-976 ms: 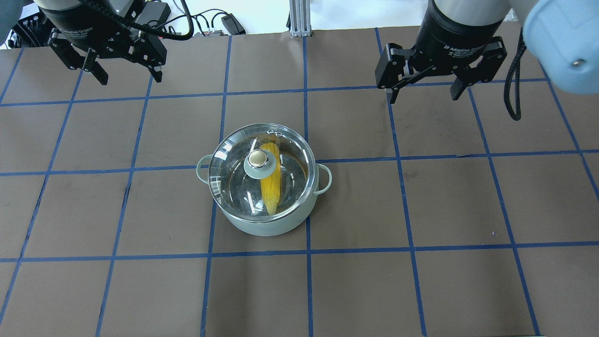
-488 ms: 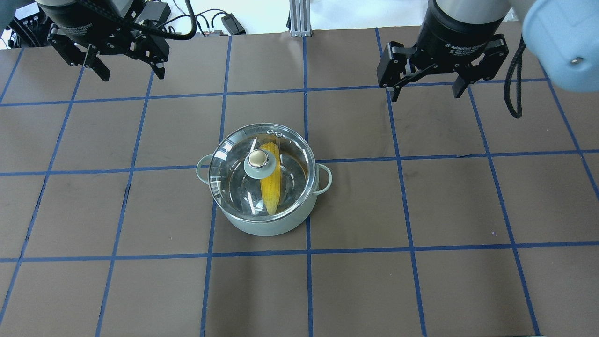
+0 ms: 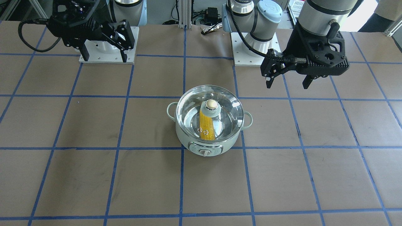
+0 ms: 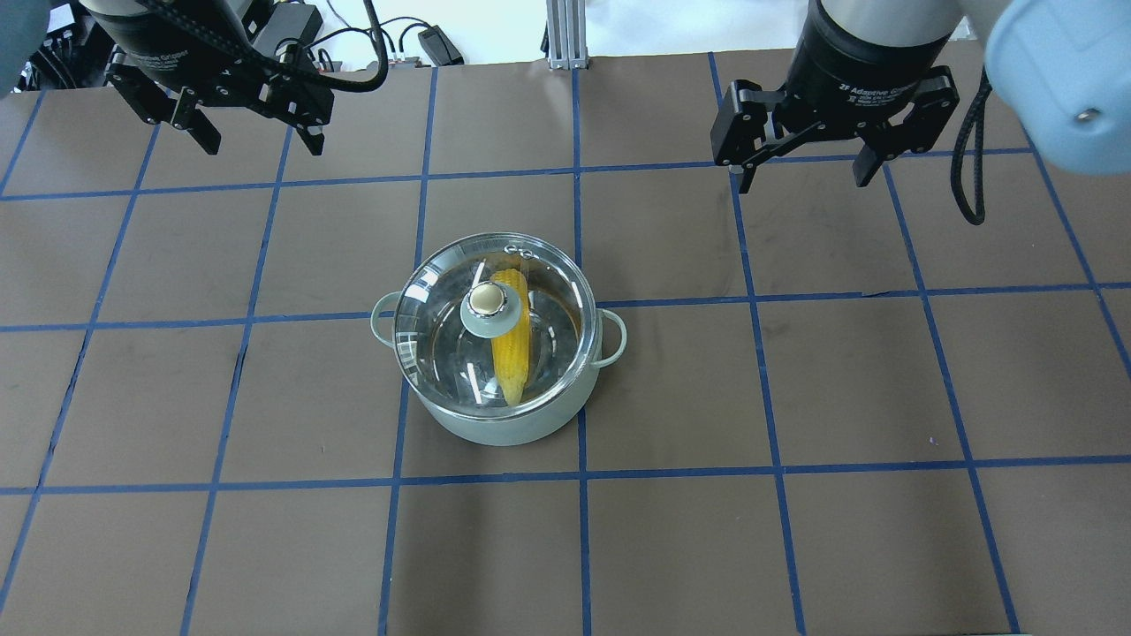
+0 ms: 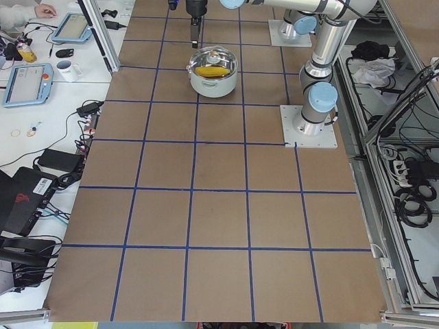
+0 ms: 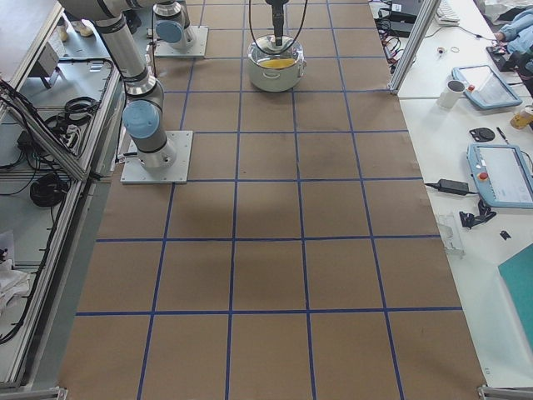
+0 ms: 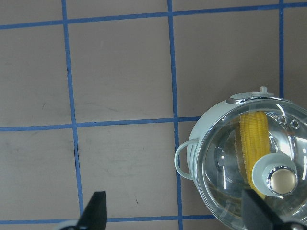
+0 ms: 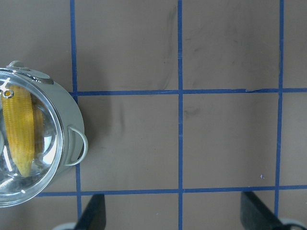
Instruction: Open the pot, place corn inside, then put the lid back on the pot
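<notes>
The mint-green pot (image 4: 504, 428) stands mid-table on the brown mat. The clear glass lid (image 4: 442, 353) sits on it, knob (image 4: 484, 301) upright. The yellow corn (image 4: 513, 353) lies inside, seen through the glass. In the front view the pot (image 3: 188, 141), lid (image 3: 229, 114) and corn (image 3: 206, 125) show the same. My left gripper (image 4: 263, 146) is open and empty, high and far back-left of the pot. My right gripper (image 4: 802, 181) is open and empty, high and back-right. The left wrist view shows the lid (image 7: 225, 163) at lower right. The right wrist view shows the pot (image 8: 72, 124) at left.
Blue tape lines grid the mat. Both arm base plates (image 3: 106, 47) (image 3: 251, 47) sit at the robot's edge. Cables and a power brick (image 4: 437, 44) and an aluminium post (image 4: 561, 35) lie past the table's far edge.
My left gripper has shifted a little to the right and away from the robot. The right gripper held almost still. Pot, lid and corn have not moved.
</notes>
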{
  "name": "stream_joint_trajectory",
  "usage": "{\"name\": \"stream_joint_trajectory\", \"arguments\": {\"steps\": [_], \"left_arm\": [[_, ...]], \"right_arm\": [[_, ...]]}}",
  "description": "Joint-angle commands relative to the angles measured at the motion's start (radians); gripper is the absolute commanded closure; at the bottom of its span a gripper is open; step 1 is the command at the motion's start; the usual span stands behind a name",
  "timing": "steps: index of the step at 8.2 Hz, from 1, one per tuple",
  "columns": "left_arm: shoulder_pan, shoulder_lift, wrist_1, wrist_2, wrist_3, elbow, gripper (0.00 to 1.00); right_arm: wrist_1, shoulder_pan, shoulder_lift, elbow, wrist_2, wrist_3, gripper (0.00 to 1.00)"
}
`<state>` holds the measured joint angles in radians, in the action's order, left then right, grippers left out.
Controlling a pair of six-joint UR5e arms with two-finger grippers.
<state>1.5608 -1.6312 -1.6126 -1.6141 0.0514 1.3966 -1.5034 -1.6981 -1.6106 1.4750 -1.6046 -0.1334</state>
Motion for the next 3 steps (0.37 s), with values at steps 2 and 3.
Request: {"name": "stream_joint_trajectory", "arguments": {"steps": [2,3], "left_arm": [[-0.001,-0.001,0.000,0.002,0.016,0.001,0.00],[-0.001,0.001,0.000,0.003,0.016,-0.001,0.00]], "right_arm": [[-0.001,0.000,0.000,0.001,-0.003,0.001,0.00],[-0.001,0.000,0.000,0.001,-0.003,0.001,0.00]]}}
